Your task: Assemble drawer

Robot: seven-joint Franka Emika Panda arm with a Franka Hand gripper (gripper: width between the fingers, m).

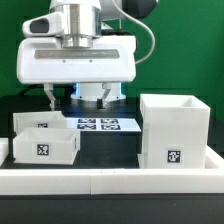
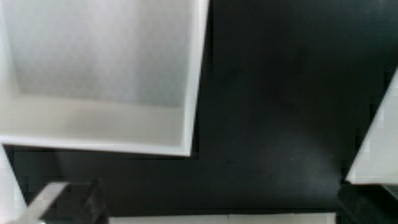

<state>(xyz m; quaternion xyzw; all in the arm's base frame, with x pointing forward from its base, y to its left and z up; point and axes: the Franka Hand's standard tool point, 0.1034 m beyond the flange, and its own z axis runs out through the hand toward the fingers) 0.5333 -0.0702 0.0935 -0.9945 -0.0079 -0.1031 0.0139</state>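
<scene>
The small white open drawer box (image 1: 45, 141) sits on the black table at the exterior view's left. The bigger white drawer housing (image 1: 172, 128) stands at the right, its open side up. My gripper (image 1: 85, 97) hangs above the table near its front wall, touching neither box. In the wrist view the small box (image 2: 98, 70) shows with its hollow inside facing the camera, and the housing's edge (image 2: 377, 130) shows at the side. My gripper (image 2: 214, 205) is open wide with nothing between the jaws, and both fingers show.
The marker board (image 1: 100, 125) lies flat on the table farther back than the two boxes. A low white wall (image 1: 110, 180) runs along the table's front; it also shows as a pale strip (image 2: 214, 215) in the wrist view. A green backdrop stands behind.
</scene>
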